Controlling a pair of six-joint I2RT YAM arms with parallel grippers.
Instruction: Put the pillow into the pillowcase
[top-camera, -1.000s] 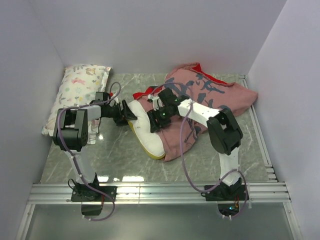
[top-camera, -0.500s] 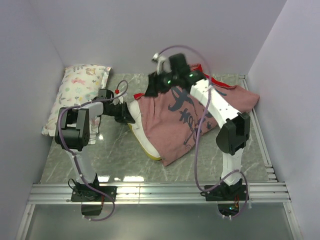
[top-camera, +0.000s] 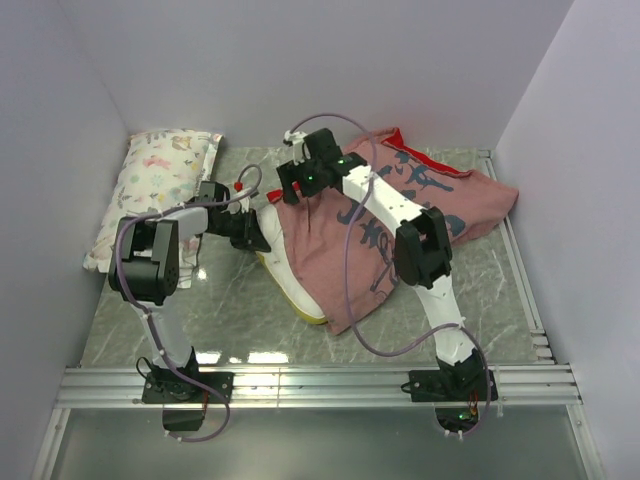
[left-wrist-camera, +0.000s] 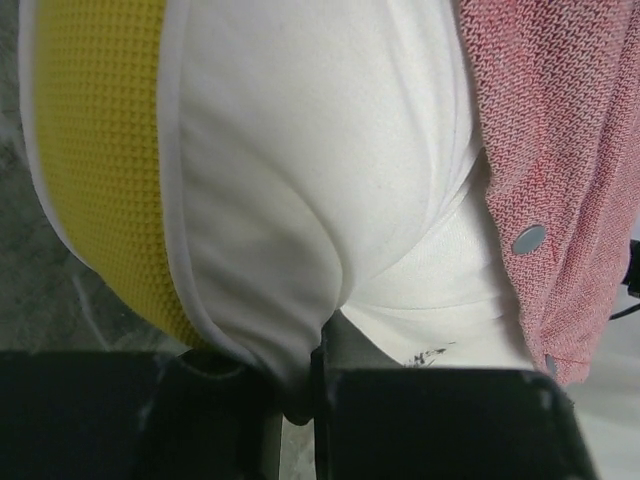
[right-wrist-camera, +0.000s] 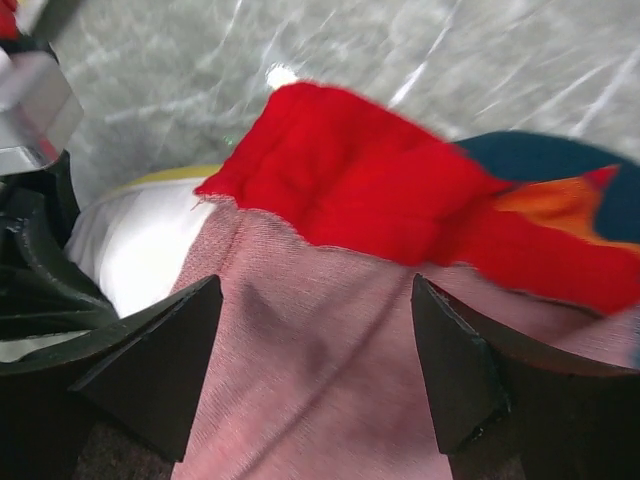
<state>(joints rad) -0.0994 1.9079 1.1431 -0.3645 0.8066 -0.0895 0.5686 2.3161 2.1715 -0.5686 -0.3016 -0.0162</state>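
Swinging down from its high reach near the back wall, the right gripper (top-camera: 297, 183) now hangs low over the case's mouth, at about 11 o'clock from the table's middle. Its jaws stand wide apart with nothing pinched. The right wrist view shows dull pink cloth lying loose between its 2 fingers (right-wrist-camera: 150, 375).

The left gripper (top-camera: 252, 228) is clamped on a fold of the cream quilted pillow with a yellow edge band (top-camera: 290, 275), at its 10 o'clock end. Most of that pillow is covered by the large red pillowcase with a dull pink reverse and dark calligraphy (top-camera: 420, 200), which trails towards 2 o'clock on the grey marble-patterned table (top-camera: 230, 310). I cannot tell whether the pillow is inside it or merely under it.

The pillow looks light and springy, denting where it is pinched, so a grip on its end should do. The case is limp and likely to bunch. Its red hem (right-wrist-camera: 380, 190), at 9 o'clock from the right fingers, seems the best hold.
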